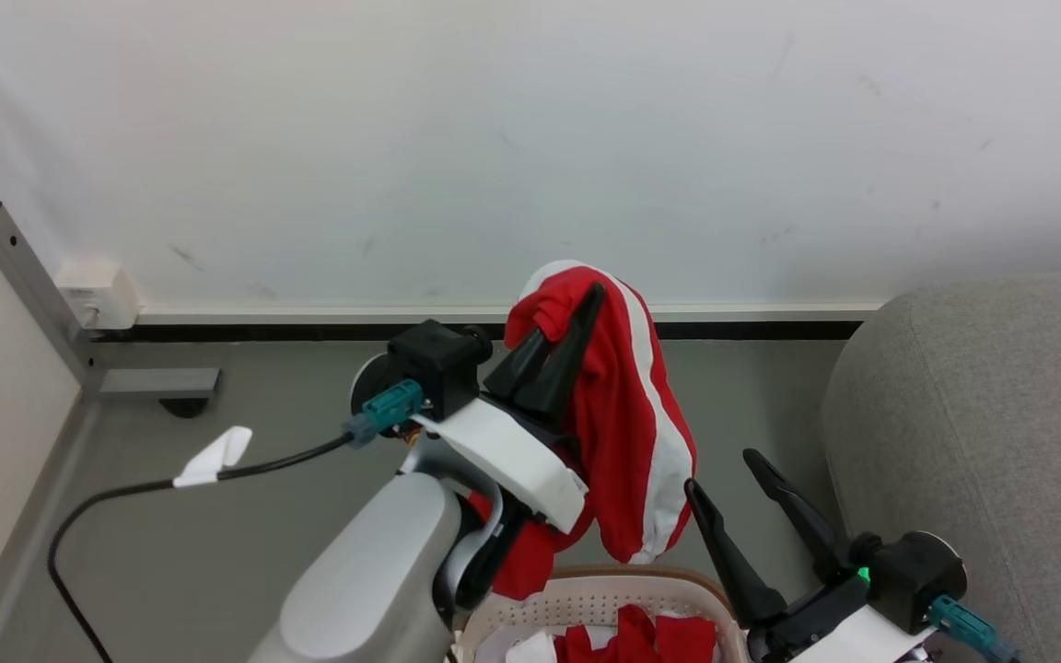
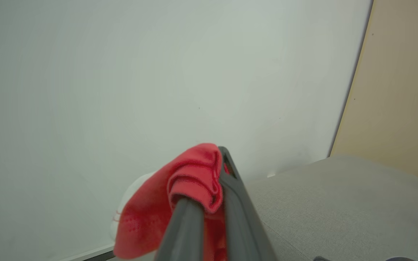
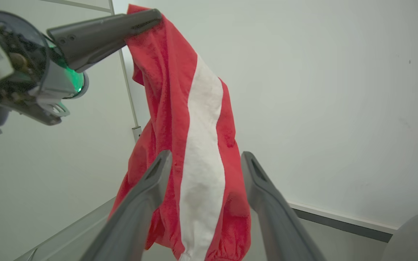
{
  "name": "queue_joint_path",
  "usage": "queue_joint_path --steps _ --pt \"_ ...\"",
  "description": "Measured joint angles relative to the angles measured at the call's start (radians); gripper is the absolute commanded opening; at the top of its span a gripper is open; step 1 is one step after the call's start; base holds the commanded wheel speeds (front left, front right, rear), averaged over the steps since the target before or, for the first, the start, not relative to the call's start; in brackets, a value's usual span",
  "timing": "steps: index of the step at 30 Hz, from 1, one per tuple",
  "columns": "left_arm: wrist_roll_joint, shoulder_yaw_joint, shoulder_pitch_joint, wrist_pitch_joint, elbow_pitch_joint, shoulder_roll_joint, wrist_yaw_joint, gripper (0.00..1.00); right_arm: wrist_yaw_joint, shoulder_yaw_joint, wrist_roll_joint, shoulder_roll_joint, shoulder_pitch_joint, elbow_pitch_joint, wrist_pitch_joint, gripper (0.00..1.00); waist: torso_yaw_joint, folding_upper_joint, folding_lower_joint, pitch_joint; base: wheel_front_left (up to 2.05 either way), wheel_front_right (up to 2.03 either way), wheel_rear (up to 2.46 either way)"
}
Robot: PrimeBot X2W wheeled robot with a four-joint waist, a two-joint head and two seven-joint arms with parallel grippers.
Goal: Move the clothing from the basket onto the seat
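Note:
My left gripper [image 1: 577, 308] is raised above the basket [image 1: 705, 589] and shut on a red garment with a white stripe [image 1: 641, 433], which hangs down from the fingertips. In the left wrist view the red cloth [image 2: 194, 181] is bunched over the closed gripper [image 2: 218, 159]. More red clothing [image 1: 641, 640] lies inside the basket at the bottom edge. My right gripper [image 1: 722, 471] stands open, low and to the right of the hanging garment. In the right wrist view its gripper [image 3: 205, 161] frames the garment [image 3: 201, 145] hanging beyond it. The grey seat [image 1: 982, 442] is at the right.
A white wall with a baseboard [image 1: 494, 315] runs behind. A black cable with a white tag [image 1: 213, 458] trails over the grey floor at the left. A metal post and bracket [image 1: 79, 341] stand by the left wall.

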Motion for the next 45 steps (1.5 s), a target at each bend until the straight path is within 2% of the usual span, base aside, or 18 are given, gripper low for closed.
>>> queue_joint_path --steps 9,21,27,28,29,31,32,38,45 --pt "-0.014 -0.1 0.028 0.005 0.004 -0.014 -0.013 0.0 0.0 0.114 0.007 -0.02 -0.095 0.123 0.0 1.0 0.041 0.0 0.0 -0.005 0.0 0.0 0.0" --pt "-0.057 -0.25 0.036 0.025 -0.058 -0.02 -0.011 0.0 0.0 0.26 0.073 -0.014 -0.21 0.432 0.008 1.0 0.127 0.0 0.0 -0.014 0.0 0.0 0.0" --pt "-0.093 -0.315 0.032 0.035 -0.09 -0.021 0.005 0.0 0.0 0.303 0.123 0.002 -0.252 0.527 0.003 1.0 0.164 0.0 0.0 -0.024 0.0 0.0 0.0" --pt "-0.096 -0.322 0.031 0.035 -0.093 -0.021 0.009 0.0 0.0 0.309 0.128 0.006 -0.255 0.537 0.003 0.95 0.169 0.0 0.0 -0.026 0.0 0.0 0.0" --pt "-0.098 -0.328 0.029 0.035 -0.094 -0.021 0.01 0.0 0.0 0.313 0.135 0.009 -0.257 0.542 0.003 0.67 0.174 0.0 0.0 -0.027 0.0 0.0 0.0" --pt "-0.1 -0.334 0.024 0.036 -0.091 -0.021 0.015 0.0 0.0 0.312 0.142 0.009 -0.263 0.543 0.002 0.04 0.181 0.0 0.0 -0.031 0.0 0.0 0.0" --pt "-0.102 -0.335 0.023 0.036 -0.09 -0.021 0.019 0.0 0.0 0.312 0.145 0.009 -0.267 0.543 0.002 0.0 0.184 0.0 0.0 -0.034 0.0 0.0 0.0" --pt "-0.11 -0.33 0.017 0.03 -0.069 -0.021 0.032 0.0 0.0 0.281 0.154 0.002 -0.258 0.52 0.002 0.0 0.196 0.0 0.0 -0.041 0.0 0.0 0.0" --pt "-0.113 -0.301 0.017 0.002 -0.019 0.008 0.05 0.0 0.0 0.155 0.157 -0.004 -0.206 0.442 0.002 0.0 0.186 0.0 0.0 -0.033 0.0 0.0 0.0"
